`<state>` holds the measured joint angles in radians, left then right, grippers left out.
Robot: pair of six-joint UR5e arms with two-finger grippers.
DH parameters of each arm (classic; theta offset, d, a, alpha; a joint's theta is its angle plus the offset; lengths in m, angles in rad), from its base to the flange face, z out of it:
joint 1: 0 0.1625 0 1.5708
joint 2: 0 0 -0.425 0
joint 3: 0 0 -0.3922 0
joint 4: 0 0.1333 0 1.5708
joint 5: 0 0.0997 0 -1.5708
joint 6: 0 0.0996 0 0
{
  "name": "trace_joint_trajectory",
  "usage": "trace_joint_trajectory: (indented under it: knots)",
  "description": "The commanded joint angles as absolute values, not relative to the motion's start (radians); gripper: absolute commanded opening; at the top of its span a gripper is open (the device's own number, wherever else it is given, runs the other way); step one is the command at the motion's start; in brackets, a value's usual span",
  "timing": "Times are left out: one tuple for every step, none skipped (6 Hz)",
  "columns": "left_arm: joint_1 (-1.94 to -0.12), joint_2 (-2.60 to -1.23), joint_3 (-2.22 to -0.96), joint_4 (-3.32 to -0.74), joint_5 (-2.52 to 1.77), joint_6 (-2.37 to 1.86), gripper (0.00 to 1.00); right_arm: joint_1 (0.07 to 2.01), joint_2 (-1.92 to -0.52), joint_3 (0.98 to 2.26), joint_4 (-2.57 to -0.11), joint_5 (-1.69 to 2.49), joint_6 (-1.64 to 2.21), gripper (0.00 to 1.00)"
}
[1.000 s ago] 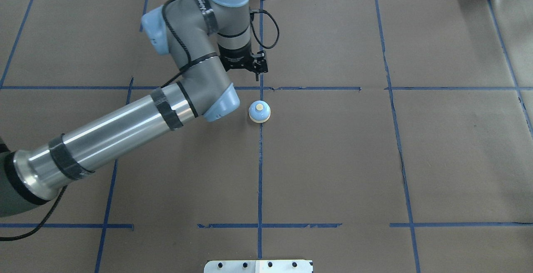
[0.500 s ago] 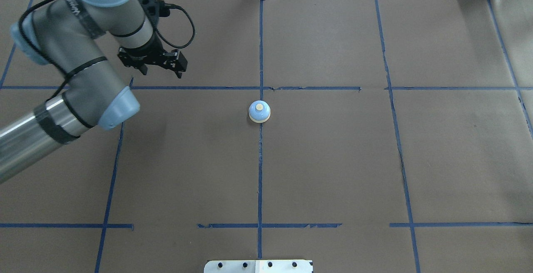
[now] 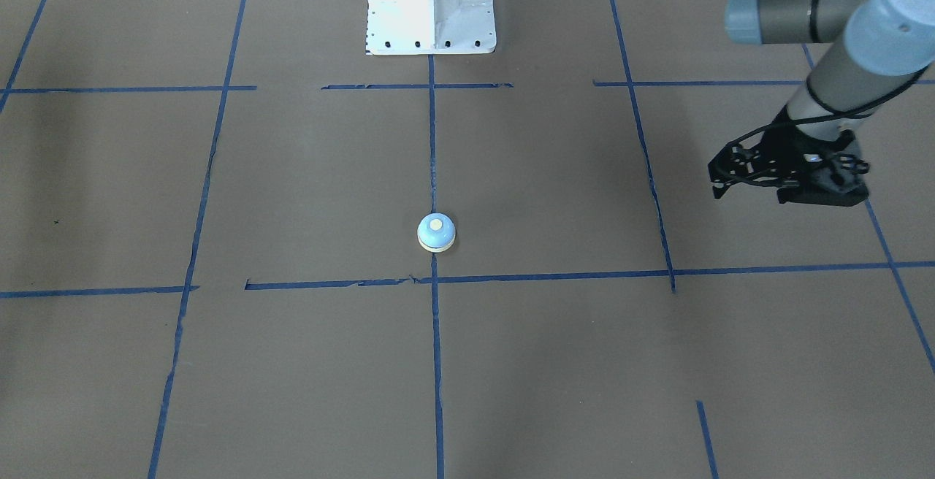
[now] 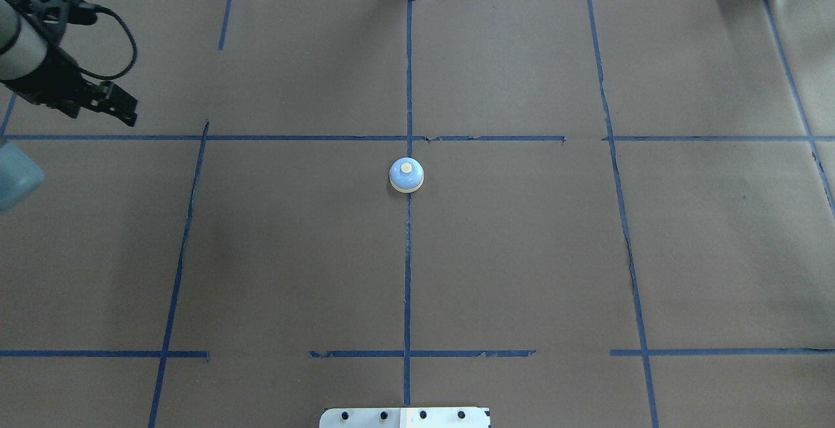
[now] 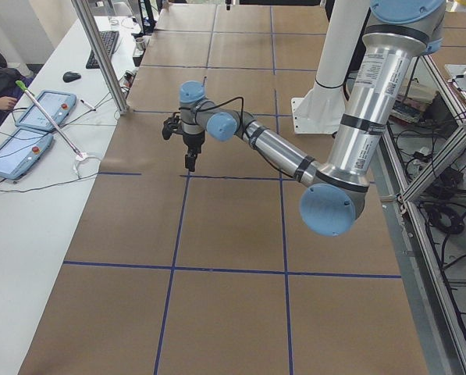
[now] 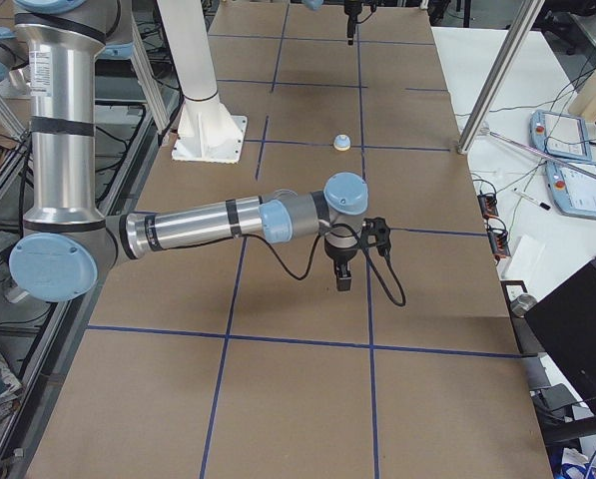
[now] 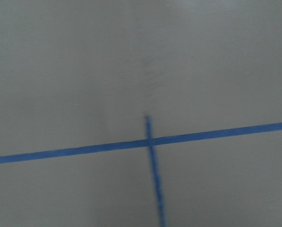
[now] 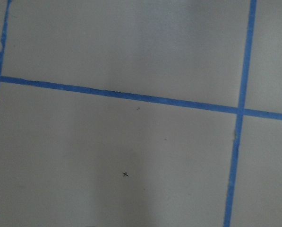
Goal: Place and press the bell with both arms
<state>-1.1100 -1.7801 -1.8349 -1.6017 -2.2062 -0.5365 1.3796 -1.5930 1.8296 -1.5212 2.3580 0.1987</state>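
The left arm (image 5: 350, 117) stands with its upper part upright and its forearm stretched out level over the table's (image 4: 522, 252) left end. Its wrist is bent down, and the left gripper (image 4: 98, 109) hangs above the brown paper, holding nothing; its jaws look spread apart. The bell (image 4: 406, 175) sits upright at the middle of the table on the centre tape line (image 4: 408, 271), well apart from both grippers. The right arm (image 6: 198, 225) reaches level over the table's right end, its right gripper (image 6: 342, 281) pointing down above the paper; I cannot tell how its jaws stand.
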Motion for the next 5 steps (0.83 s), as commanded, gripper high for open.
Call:
trace_joint_trajectory:
  knots:
    - [-1.26, -1.645, -1.842, -1.603, -2.313, -0.383, 1.0, 1.272, -1.428, 1.83, -1.528, 2.358, 0.291, 0.99]
    - [-1.291, -1.616, -1.838, -1.595, -2.313, -0.318, 1.0, 1.185, -1.342, 1.832, -1.523, 2.35, 0.492, 0.99]
    - [-1.301, -1.611, -1.833, -1.591, -2.312, -0.295, 1.0, 1.096, -1.247, 1.829, -1.528, 2.344, 0.609, 0.99]
    - [-1.302, -1.609, -1.824, -1.594, -2.31, -0.293, 1.0, 1.013, -1.164, 1.83, -1.528, 2.288, 0.721, 0.99]
    - [-1.304, -1.6, -1.818, -1.595, -2.307, -0.29, 1.0, 0.891, -1.091, 1.824, -1.535, 2.193, 0.812, 0.98]
